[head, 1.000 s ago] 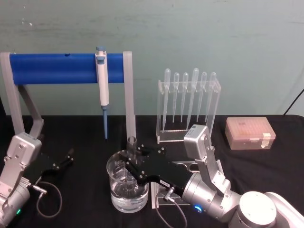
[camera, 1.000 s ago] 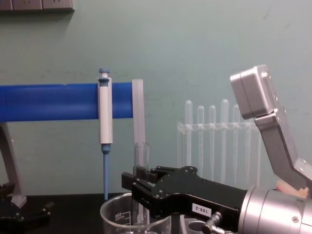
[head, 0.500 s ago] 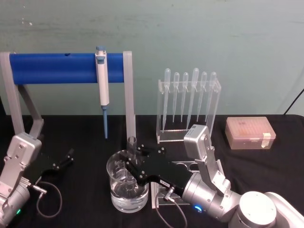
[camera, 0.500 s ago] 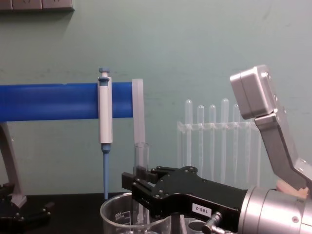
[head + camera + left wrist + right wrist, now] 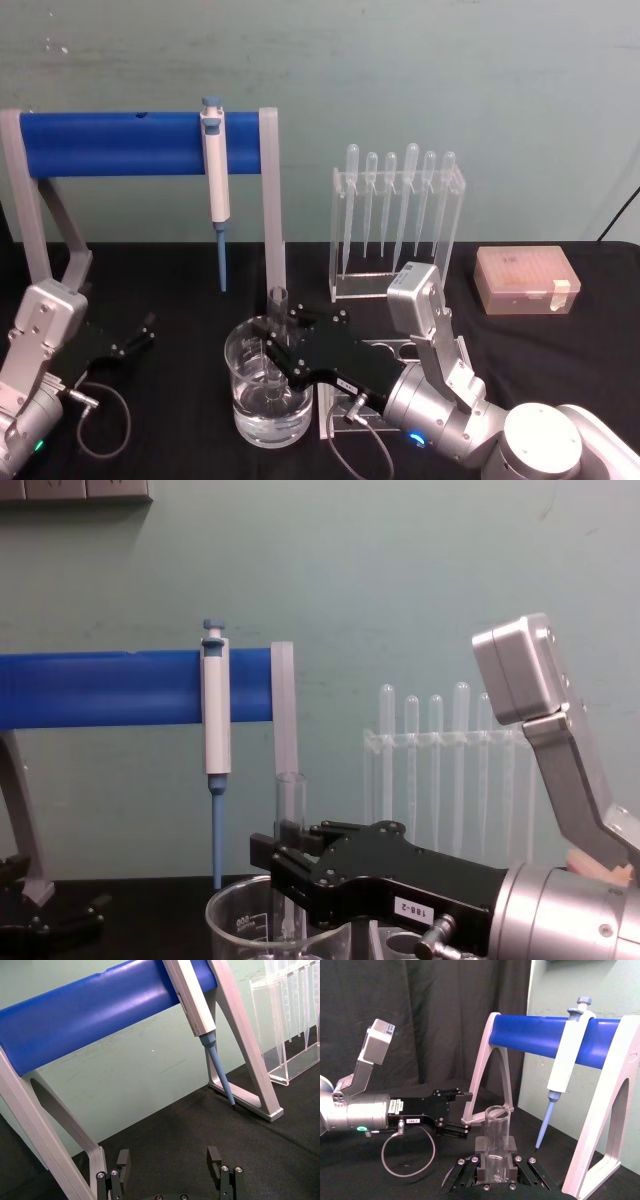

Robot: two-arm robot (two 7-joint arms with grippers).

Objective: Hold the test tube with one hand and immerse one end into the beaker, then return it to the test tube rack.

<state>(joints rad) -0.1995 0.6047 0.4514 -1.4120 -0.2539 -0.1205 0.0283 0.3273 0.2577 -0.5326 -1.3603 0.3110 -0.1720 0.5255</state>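
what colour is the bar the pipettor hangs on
Blue bar, clearest in the head view.

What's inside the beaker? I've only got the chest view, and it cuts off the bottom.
Observer: Head view shows clear liquid in the lower part of the beaker.
Operator: How is the right claw gripping the test tube?
Observer: Right wrist view shows the right claw pressing the test tube from both sides, below its open rim.
Operator: And the left claw?
Observer: Left wrist view shows the left claw open, nothing between its fingers, low over the black table.
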